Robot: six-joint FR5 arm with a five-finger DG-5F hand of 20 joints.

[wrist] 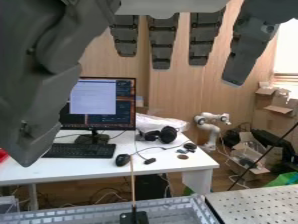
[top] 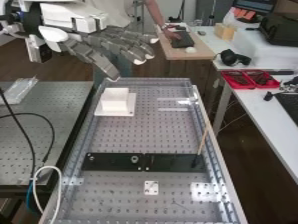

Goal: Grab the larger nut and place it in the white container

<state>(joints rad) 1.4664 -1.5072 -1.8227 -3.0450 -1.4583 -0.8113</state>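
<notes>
From my operator's seat, I see the metal bench (top: 133, 135) with its many holes, and I take the flat black bar lying across it as my reference. A white side table (top: 266, 110) stands to the right of this black bar (top: 169, 162). The hand (top: 120, 45) is raised well beyond the bar, higher than the bench; its fingers (wrist: 161, 42) are partly curled, with gaps between them. Red trays (top: 249, 79) are on the table, beyond the bar and to its right. The white container (top: 114, 102) sits on the bench, beyond the left half of the bar. A thin wooden stick (top: 203, 139) stands slightly tilted at the bar's right end. On the bar, the bearing (top: 134, 159) stands left of its middle, and the smaller nut (top: 92, 158) near its left end. Where the larger nut is, I cannot tell.
</notes>
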